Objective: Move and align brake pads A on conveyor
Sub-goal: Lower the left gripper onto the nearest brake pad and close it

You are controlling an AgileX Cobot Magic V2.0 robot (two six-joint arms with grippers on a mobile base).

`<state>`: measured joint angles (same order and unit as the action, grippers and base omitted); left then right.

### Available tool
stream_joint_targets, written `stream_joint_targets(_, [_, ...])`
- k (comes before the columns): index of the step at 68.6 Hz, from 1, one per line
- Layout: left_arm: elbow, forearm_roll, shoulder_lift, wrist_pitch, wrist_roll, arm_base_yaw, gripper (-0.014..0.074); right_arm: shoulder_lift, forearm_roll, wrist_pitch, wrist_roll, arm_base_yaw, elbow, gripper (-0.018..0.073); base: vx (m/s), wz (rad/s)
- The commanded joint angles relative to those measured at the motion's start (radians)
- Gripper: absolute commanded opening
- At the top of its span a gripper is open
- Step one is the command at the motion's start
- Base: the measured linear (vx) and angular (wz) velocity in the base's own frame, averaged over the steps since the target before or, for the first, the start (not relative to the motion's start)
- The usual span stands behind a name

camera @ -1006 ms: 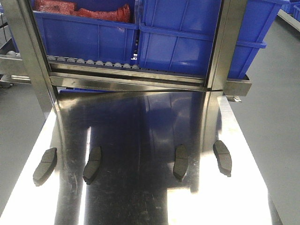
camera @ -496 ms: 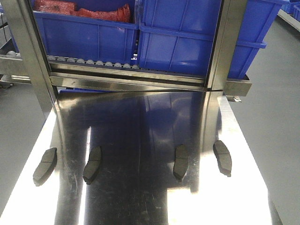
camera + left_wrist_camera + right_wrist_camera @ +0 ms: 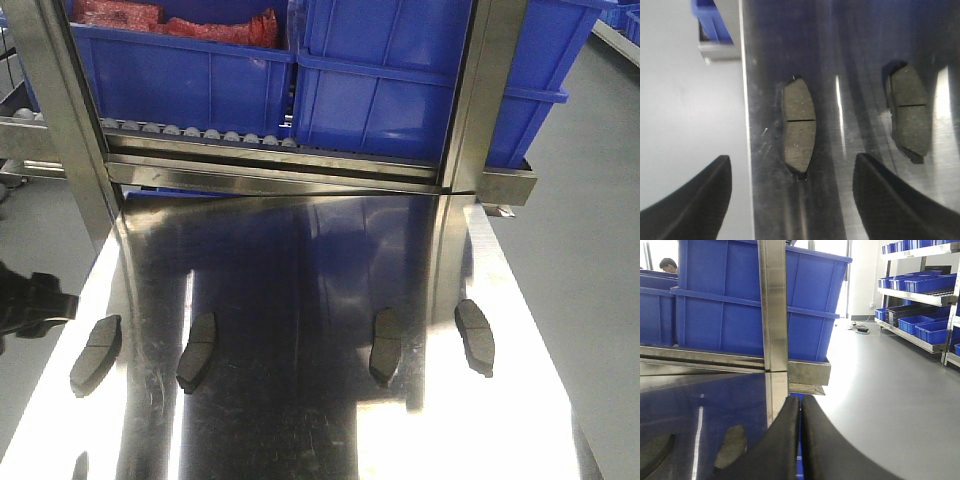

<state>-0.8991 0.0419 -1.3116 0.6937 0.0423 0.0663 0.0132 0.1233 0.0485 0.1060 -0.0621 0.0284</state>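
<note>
Four brake pads (image 3: 799, 127) lie in a loose row on the steel table (image 3: 290, 430); none is on the conveyor, which shows behind the table. From the table's left edge: the leftmost pad (image 3: 96, 353) sits just inside that edge, the second pad (image 3: 197, 350) left of the table's middle, the third pad (image 3: 385, 345) right of the middle, and the fourth pad (image 3: 475, 337) near the table's right edge. Their slants differ, so they are not aligned.

Hazards, in my judgement:
- The leftmost pad lies close to the table's left edge on slick steel. An uneven squeeze could skid it over that edge onto the floor (image 3: 690, 100).
- My outer finger has no table under it, so a straight descent could catch the table's rim.
- The pad is thin and flat. Closing too high would miss it; closing too low would scrape the steel.

Jaws:
- My left gripper (image 3: 792, 165) hovers over the table's left edge, spread wide, holding and touching nothing. The leftmost pad lies between the fingers, with the outer finger (image 3: 695, 210) over the floor and the inner finger (image 3: 890, 200) over bare steel short of the second pad.
- My right gripper (image 3: 800, 407) is clenched tip to tip and empty. It sits by the table's near side, facing the blue bins (image 3: 710, 305).
</note>
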Motion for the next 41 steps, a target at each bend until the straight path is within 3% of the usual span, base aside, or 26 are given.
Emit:
stream_joint_targets(1, [-0.075, 0.014, -0.073, -0.019, 0.002, 0.005, 0.0502, 0.009, 0.004, -0.079, -0.004, -0.007, 0.011, -0.0011, 0.0, 0.0])
stream_joint_targets(30, [-0.295, 0.006, -0.364, 0.084, 0.012, 0.012, 0.0502, 0.009, 0.004, -0.079, -0.004, -0.007, 0.011, -0.0011, 0.0, 0.0])
stream_joint_targets(41, [-0.34, 0.032, -0.444, 0.145, 0.063, 0.013, 0.0502, 0.009, 0.004, -0.079, -0.004, -0.007, 0.011, -0.0011, 0.0, 0.0])
